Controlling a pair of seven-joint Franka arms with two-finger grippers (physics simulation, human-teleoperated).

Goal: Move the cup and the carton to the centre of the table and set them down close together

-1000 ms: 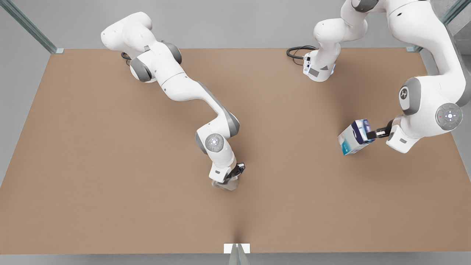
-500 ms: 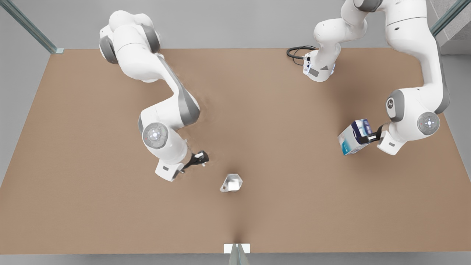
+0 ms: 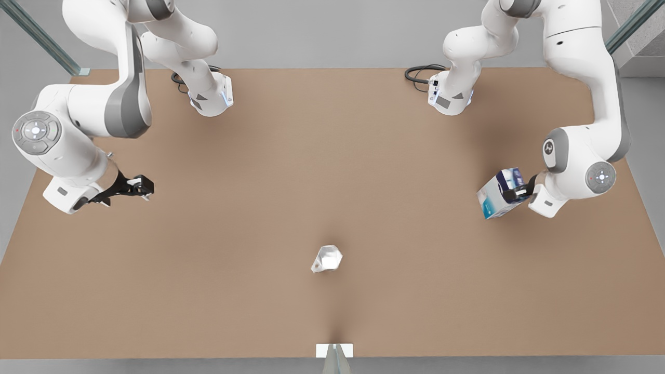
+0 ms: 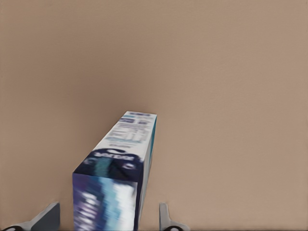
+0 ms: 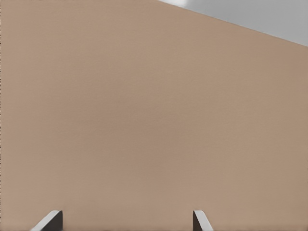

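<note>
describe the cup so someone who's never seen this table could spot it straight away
Start from the brown table and look near its middle, slightly toward the front view's lower edge. The cup sits there alone, with no gripper near it. It is small, silvery-grey and faceted, unlike the bigger white and blue carton on the front view's right, where the left gripper straddles it.

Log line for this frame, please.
cup: centre, free | carton: at front view's right, between open left gripper fingers | right gripper: open, waiting
</note>
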